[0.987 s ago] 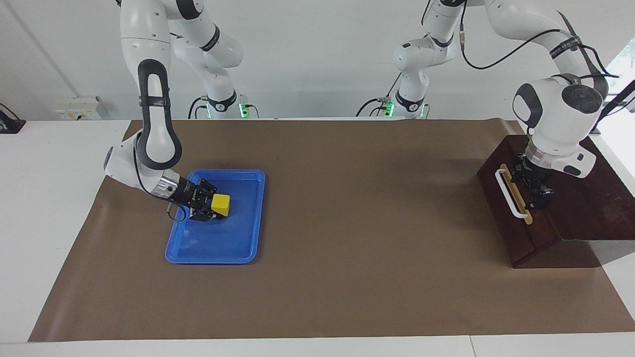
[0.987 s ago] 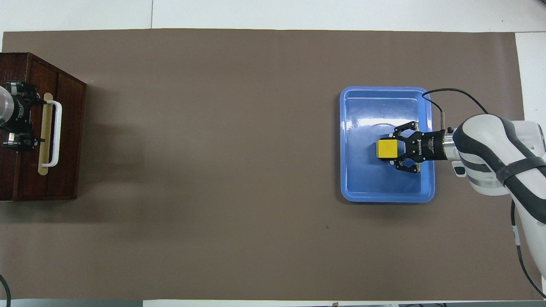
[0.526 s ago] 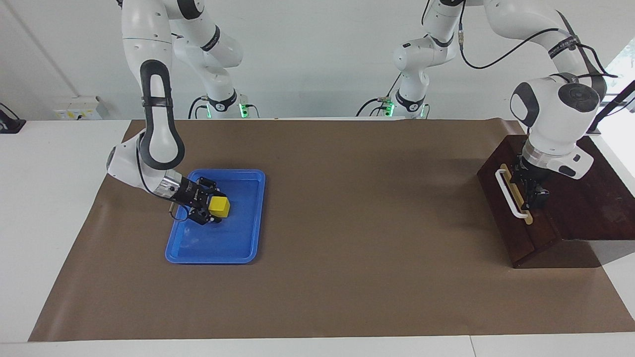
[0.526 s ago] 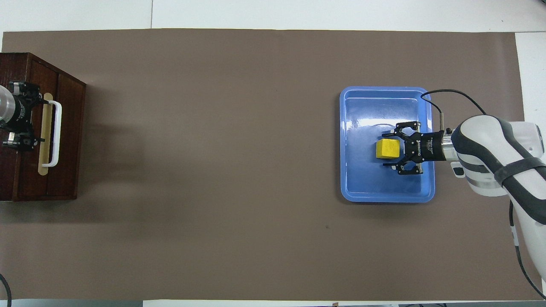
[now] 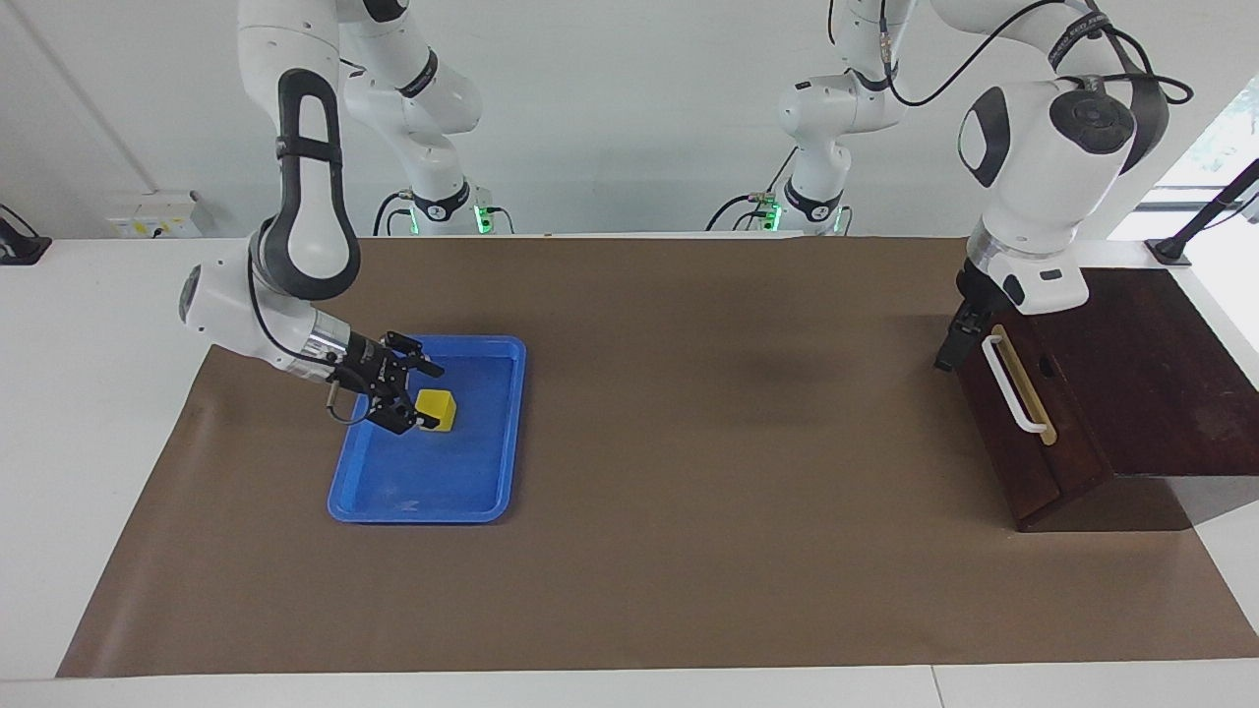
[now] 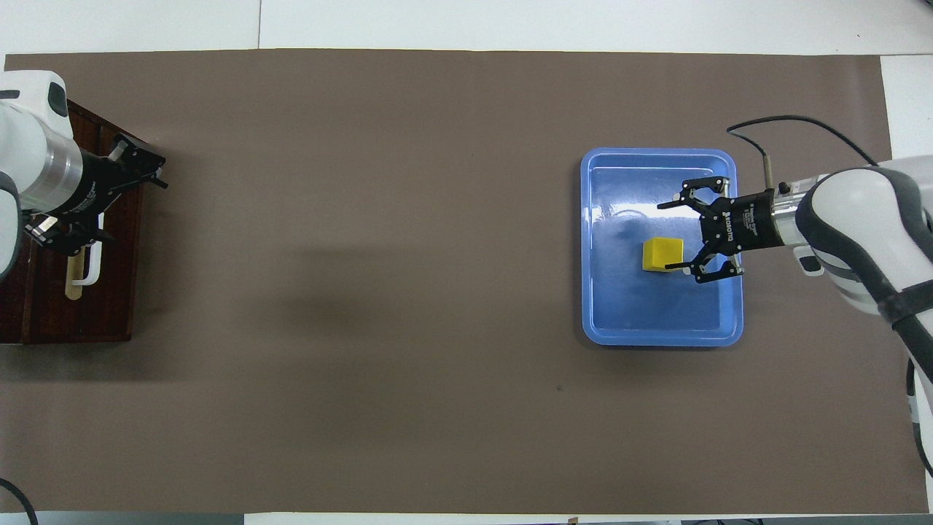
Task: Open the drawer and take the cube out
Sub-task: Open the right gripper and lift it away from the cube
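Since earlier: right tool point(image 5: 418, 393) released cube point(image 5: 436, 410), rose, fingers wide | cube sat in blue tray point(image 5: 492, 492), lower-left of facing view | left tool point(image 6: 109, 200) open, lifted above closed drawer point(image 5: 1018, 418) | step: apparently retreating | next: clear arms

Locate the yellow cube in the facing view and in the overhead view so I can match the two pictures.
Facing view: the yellow cube lies in the blue tray, toward the right arm's end of the table.
Overhead view: the yellow cube sits in the blue tray, beside the open right hand.
Shared landmark: the drawer's white bar handle, at the left arm's end.
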Robot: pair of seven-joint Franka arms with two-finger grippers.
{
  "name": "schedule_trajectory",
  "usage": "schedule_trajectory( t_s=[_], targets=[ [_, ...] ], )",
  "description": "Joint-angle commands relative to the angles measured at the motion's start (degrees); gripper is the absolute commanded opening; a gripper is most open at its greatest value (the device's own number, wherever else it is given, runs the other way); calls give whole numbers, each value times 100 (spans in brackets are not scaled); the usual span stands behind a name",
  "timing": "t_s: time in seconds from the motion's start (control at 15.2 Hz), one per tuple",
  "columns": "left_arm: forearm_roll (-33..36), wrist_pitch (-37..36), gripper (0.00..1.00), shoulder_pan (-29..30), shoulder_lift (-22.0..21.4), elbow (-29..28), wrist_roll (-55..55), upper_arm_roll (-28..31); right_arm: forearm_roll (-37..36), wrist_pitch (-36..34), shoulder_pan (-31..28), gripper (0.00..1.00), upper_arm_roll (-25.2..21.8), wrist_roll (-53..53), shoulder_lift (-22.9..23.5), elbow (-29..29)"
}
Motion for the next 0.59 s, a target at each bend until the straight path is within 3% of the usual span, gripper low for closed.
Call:
schedule_trajectory(
  t_s=[0.0, 0.13, 0.26, 0.53],
  targets=[
    [-192, -921, 100, -61, -46, 233, 1853, 72, -815, -481, 15, 100, 30, 183, -303, 566],
    [-201, -1117, 100, -52, -353, 15, 2500, 63, -1763, -1016, 23, 100, 82, -201, -365, 1188],
    [-219, -1100, 100, -17, -469, -153, 2528, 11, -2573, -1667, 128, 100, 100, -1515, -418, 1743],
    [-272, -1126, 100, 80, -443, -127, 2826, -305, -3918, -1828, 260, 100, 109, -4398, -883, 1842]
  ],
)
